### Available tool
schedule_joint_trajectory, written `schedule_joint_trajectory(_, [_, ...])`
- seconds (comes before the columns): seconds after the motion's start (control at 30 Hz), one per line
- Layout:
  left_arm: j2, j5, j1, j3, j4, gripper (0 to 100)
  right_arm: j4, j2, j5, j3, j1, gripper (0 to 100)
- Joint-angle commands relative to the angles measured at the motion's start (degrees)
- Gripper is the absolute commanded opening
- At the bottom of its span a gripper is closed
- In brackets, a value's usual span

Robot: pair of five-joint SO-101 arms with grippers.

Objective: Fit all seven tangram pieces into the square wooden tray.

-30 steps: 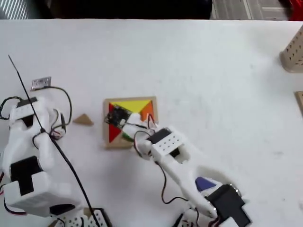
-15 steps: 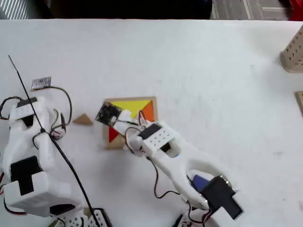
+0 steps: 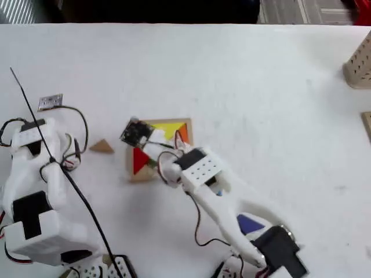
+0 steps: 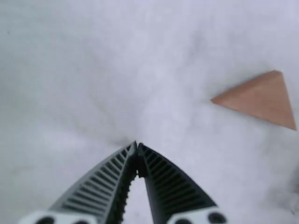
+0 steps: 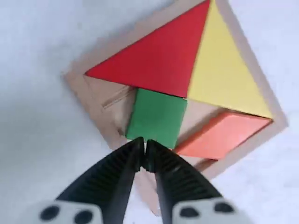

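The square wooden tray (image 3: 165, 120) sits near the table's middle. In it I count a red triangle (image 5: 159, 56), a yellow triangle (image 5: 222, 70), a green square (image 5: 156, 116) and an orange parallelogram (image 5: 219, 135). Bare floor is left beside the square. The right gripper (image 5: 144, 145) hangs over the tray with its fingers pressed together on nothing, tips just at the green square's edge. The loose brown triangle (image 3: 102, 146) lies flat on the table at nine o'clock from the tray, a little apart from it. The left gripper (image 4: 137, 148) is just beside it, fingers likewise pressed together and empty. I judge this triangle to be thin wood: light, stiff, smooth-faced and not fragile, but awkward because it lies flush with the table. I would spread the fingers and pinch it across its two short sides near the apex, where the span is narrowest; a grip across the long side looks likelier to slip. In the high view its long side runs from nine to three o'clock and its apex points to twelve.
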Motion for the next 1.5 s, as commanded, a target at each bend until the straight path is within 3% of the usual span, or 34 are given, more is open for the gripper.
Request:
schedule_joint_trajectory(0.0, [-0.2,0.1,0.6,-1.1,-0.8,2,0.5,-5.2,-4.9,-2.4,5.6,1.9])
schedule_joint_trajectory(0.5, [-0.2,0.1,0.6,-1.1,-0.8,2,-16.7,10.2,-6.1,-4.2,7.7,1.9])
schedule_joint_trajectory(0.83, [-0.2,0.1,0.6,-1.1,-0.8,2,-15.3,14.5,-5.8,-6.8,5.9,1.9])
schedule_joint_trajectory(1.03, [-0.2,0.1,0.6,-1.1,-0.8,2,-13.0,14.5,-0.6,-6.7,3.7,1.9])
schedule_joint_trajectory(1.3, [-0.2,0.1,0.6,-1.1,-0.8,2,-11.9,10.2,-0.7,-6.5,6.3,1.9])
schedule_joint_trajectory(1.37, [-0.2,0.1,0.6,-1.1,-0.8,2,-8.6,4.9,-2.1,-6.5,8.7,1.9])
schedule_joint_trajectory(1.47, [-0.2,0.1,0.7,-1.1,-1.7,2,-0.5,-5.4,-9.9,-6.3,13.0,1.9])
